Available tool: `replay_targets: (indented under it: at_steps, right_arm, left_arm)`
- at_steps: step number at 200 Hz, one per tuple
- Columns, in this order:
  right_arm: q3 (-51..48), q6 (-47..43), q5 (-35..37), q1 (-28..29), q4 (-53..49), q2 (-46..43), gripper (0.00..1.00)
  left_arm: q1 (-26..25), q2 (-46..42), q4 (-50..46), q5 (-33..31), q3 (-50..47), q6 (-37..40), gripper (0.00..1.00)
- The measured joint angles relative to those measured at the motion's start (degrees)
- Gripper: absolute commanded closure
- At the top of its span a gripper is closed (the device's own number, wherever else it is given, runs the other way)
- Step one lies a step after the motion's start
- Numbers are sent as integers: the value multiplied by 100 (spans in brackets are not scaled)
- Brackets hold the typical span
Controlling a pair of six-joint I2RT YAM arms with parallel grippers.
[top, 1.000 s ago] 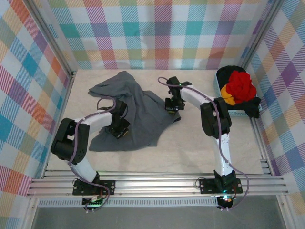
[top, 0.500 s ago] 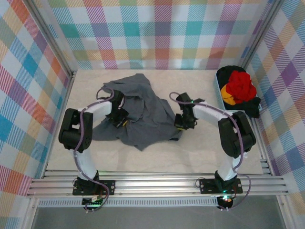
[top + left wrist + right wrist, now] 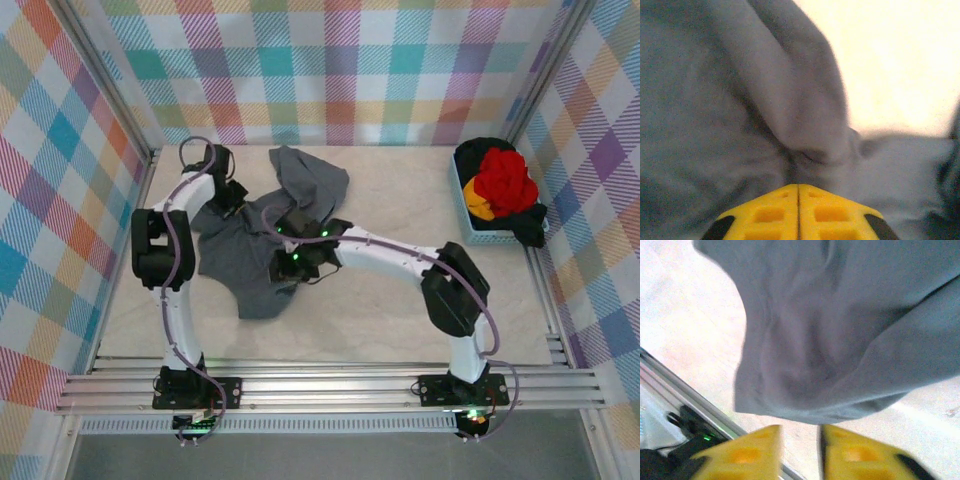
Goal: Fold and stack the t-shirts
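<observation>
Left gripper (image 3: 798,187), yellow fingers pressed together on a pucker of the dark grey t-shirt (image 3: 238,252), works at the far left of the table (image 3: 400,330); right gripper (image 3: 800,431) stands slightly parted and empty, just short of a rumpled edge; laying the shirt flat likely calls for a fresh hold on a hem corner and an even, low pull apart; the shirt lies crumpled and twisted, left of centre; red t-shirt (image 3: 503,180), orange-yellow t-shirt (image 3: 480,210) and black t-shirt (image 3: 530,222) sit bunched in a pale blue basket (image 3: 497,238) at far right.
</observation>
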Motion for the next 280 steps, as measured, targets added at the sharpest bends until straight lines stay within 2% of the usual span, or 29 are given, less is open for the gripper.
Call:
replay_targets:
  at_steps: [10, 41, 59, 79, 109, 126, 141, 154, 186, 224, 237, 258, 262, 280]
  right_arm:
    - [-68, -55, 0, -293, -55, -212, 57]
    - [-610, -225, 48, -1703, -122, -868, 59]
    - [-693, -372, 129, -2557, -120, -846, 63]
    - [-520, -490, 96, -3069, -103, -507, 64]
    - [492, -645, -39, -3250, -103, 632, 64]
    - [1051, -682, -175, -3235, -72, 1246, 64]
    - [1399, -682, -258, -3220, -85, 1644, 63]
    - [1631, -675, -345, -3211, -103, 1908, 62]
    - [2157, -649, -549, -3211, -125, 2391, 62]
    - [2551, -527, -739, -3211, -66, 2743, 66]
    - [2824, -457, -793, -3211, -107, 2929, 74]
    - [3379, -378, -813, -3211, -157, 3279, 96]
    - [3442, -352, -811, -3211, -157, 3324, 100]
    - [3484, -299, -754, -3211, -208, 3344, 100]
  left_arm:
    - [-63, -352, -61, -155, -37, 68, 68]
    - [-428, -1989, -223, -365, -682, 17, 67]
    - [-645, -2957, -315, -170, -1545, -201, 67]
    - [-894, -3606, -431, 122, -2708, -542, 66]
    - [-1259, -4118, -684, 483, -4240, -1167, 55]
    - [-1408, -4592, -822, 697, -4843, -1497, 52]
    - [-1445, -4953, -835, 846, -5145, -1744, 52]
    - [-1475, -5125, -828, 940, -5287, -1919, 47]
    - [-1545, -5075, -575, 1139, -5567, -2275, 44]
    - [-1692, -4343, 35, 1346, -5628, -2557, 56]
    - [-1707, -4107, 188, 1362, -5626, -2629, 68]
    - [-1707, -3901, 278, 1300, -5521, -2645, 100]
    - [-1707, -3869, 271, 1279, -5469, -2638, 100]
    - [-1705, -3823, 273, 1108, -5224, -2553, 100]
